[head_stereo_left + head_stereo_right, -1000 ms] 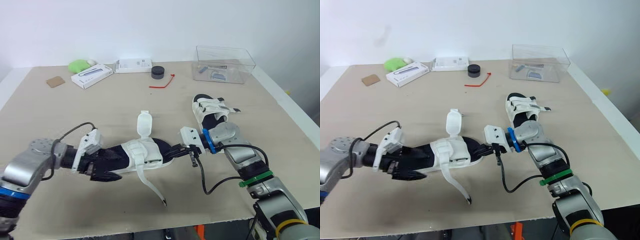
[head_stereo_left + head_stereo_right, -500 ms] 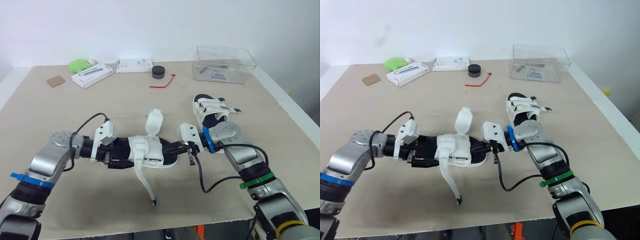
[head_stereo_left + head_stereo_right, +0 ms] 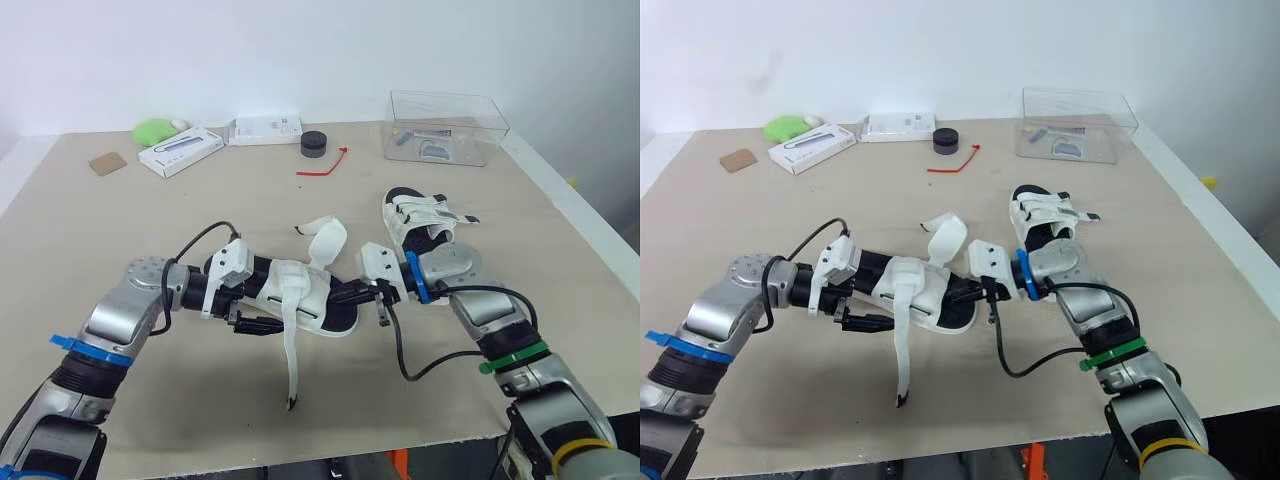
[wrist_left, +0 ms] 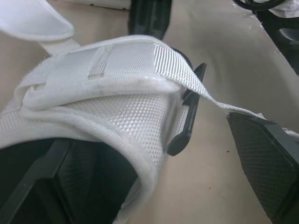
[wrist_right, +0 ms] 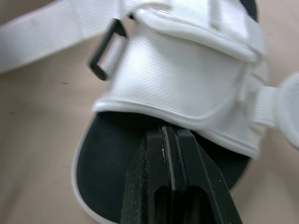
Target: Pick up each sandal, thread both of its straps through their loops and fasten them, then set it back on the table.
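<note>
Head camera: a white sandal (image 3: 305, 300) sits mid-table (image 3: 150, 220) between the left gripper (image 3: 248, 312) and the right gripper (image 3: 352, 296), one loose strap (image 3: 290, 365) trailing. Left wrist: the fingers (image 4: 264, 161) are spread wide beside the sandal. Right wrist: the fingers (image 5: 175, 177) are pressed together on its black sole (image 5: 112, 158).

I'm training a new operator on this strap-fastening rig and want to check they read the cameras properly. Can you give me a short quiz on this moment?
1. True or false: the long strap of the sandal between the grippers hangs loose, not fastened.
2. The right gripper pinches which part of it? A the long strap; B the black sole; C nothing.
3. Fill in: the other sandal lies on the ____.
Key: 1 true; 2 C; 3 table.
</note>
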